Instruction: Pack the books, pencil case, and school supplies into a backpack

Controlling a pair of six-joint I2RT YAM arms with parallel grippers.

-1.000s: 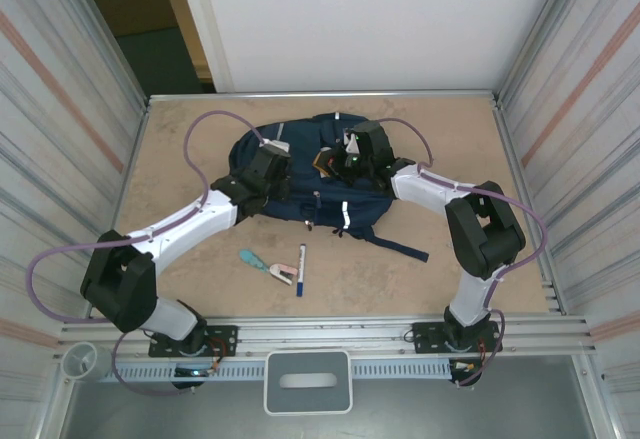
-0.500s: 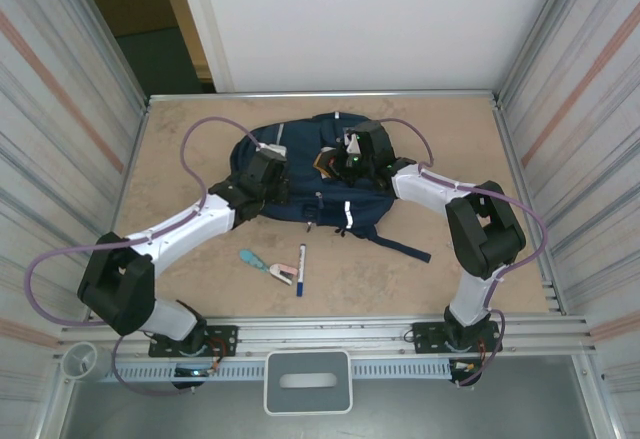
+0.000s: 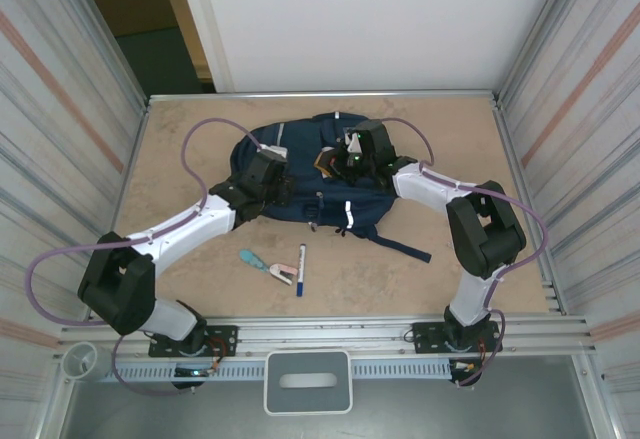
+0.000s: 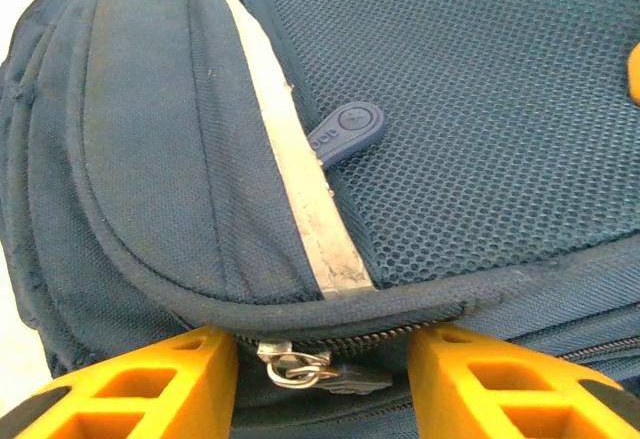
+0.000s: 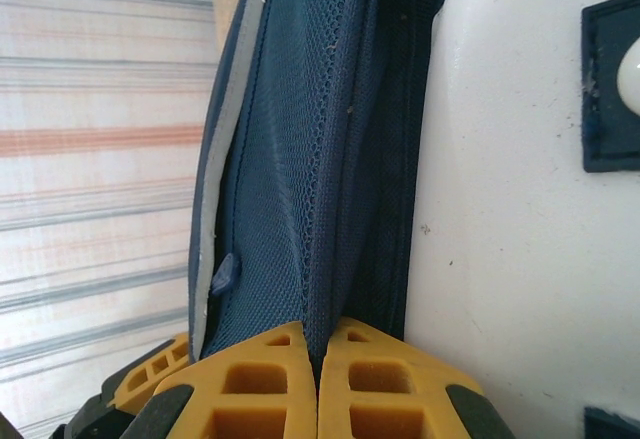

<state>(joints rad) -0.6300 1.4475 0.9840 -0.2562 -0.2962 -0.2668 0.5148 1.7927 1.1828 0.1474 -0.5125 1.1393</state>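
The navy backpack (image 3: 320, 194) lies in the middle of the table. My left gripper (image 4: 322, 374) is open at its left side, its yellow fingers (image 4: 150, 389) standing either side of a metal zipper pull (image 4: 298, 369) without touching it. A pale reflective stripe (image 4: 300, 189) runs up the fabric above it. My right gripper (image 5: 317, 359) is shut on a fold of the backpack's navy mesh fabric (image 5: 300, 209), next to a white patch (image 5: 520, 219). On the table in front of the backpack lie the white marker with a blue cap (image 3: 301, 267) and the teal-and-pink stapler-like item (image 3: 268, 265). The books and the pencil case are out of view.
Pale striped curtain-like panels close in the table on both sides. A dark strap (image 3: 400, 247) trails from the backpack toward the right arm's base. A metal rail (image 3: 330, 334) runs along the near edge.
The left gripper's fingers have spread a little wider, and its arm has shifted slightly at the backpack's left side. The right arm keeps its grip unmoved.
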